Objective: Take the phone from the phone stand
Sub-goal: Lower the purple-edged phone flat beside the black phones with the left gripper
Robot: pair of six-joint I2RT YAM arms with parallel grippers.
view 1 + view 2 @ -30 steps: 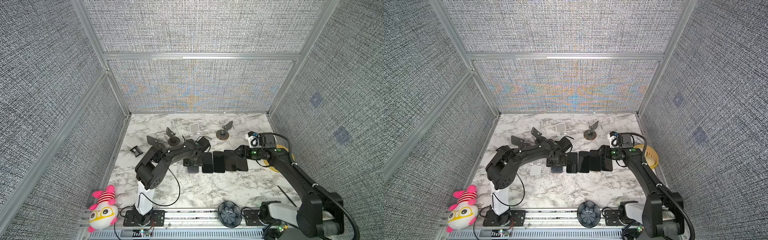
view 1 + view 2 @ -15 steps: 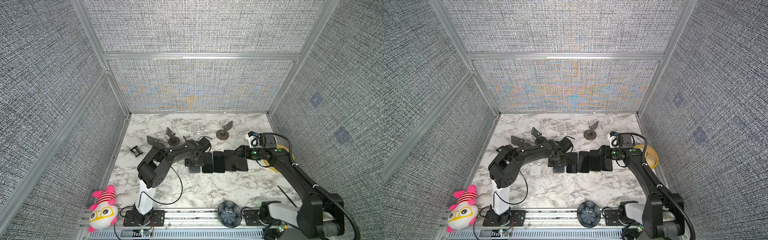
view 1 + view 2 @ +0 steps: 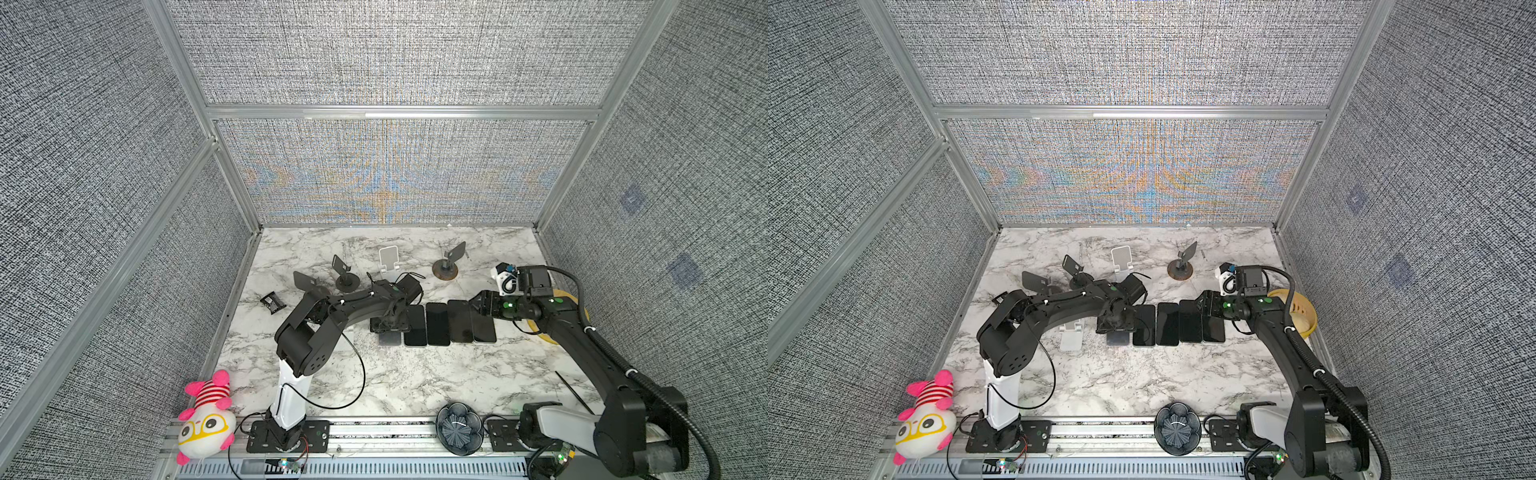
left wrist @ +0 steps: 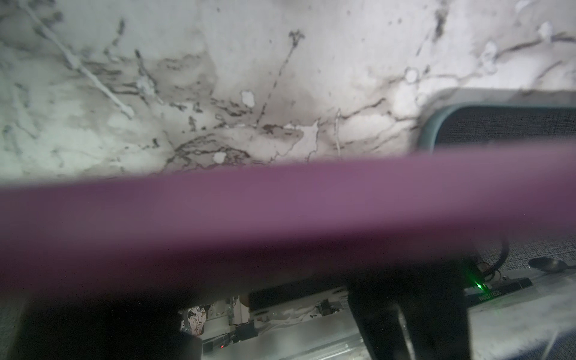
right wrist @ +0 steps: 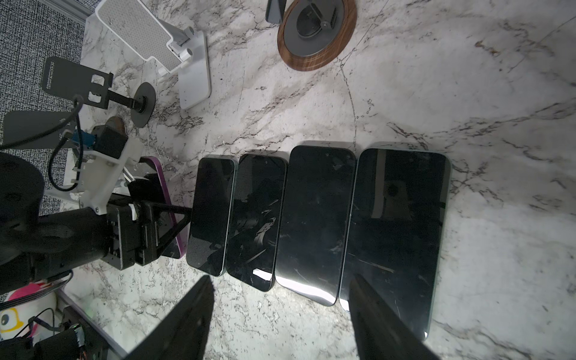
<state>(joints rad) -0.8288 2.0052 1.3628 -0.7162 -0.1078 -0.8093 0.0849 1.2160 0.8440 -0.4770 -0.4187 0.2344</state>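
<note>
Evidently the left tool (image 3: 388,321) clasps the purple phone (image 4: 280,212) across its long edges — likely rigid, slick glass (fragile too); the right tool (image 5: 280,280) gapes empty.

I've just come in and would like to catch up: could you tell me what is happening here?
The left hand grips a purple-edged phone across its width, low over the marble table at the left end of a row of four phones lying flat, screens up. The right hand hovers open above the row's right end, holding nothing. The phone stands at the back are empty.
</note>
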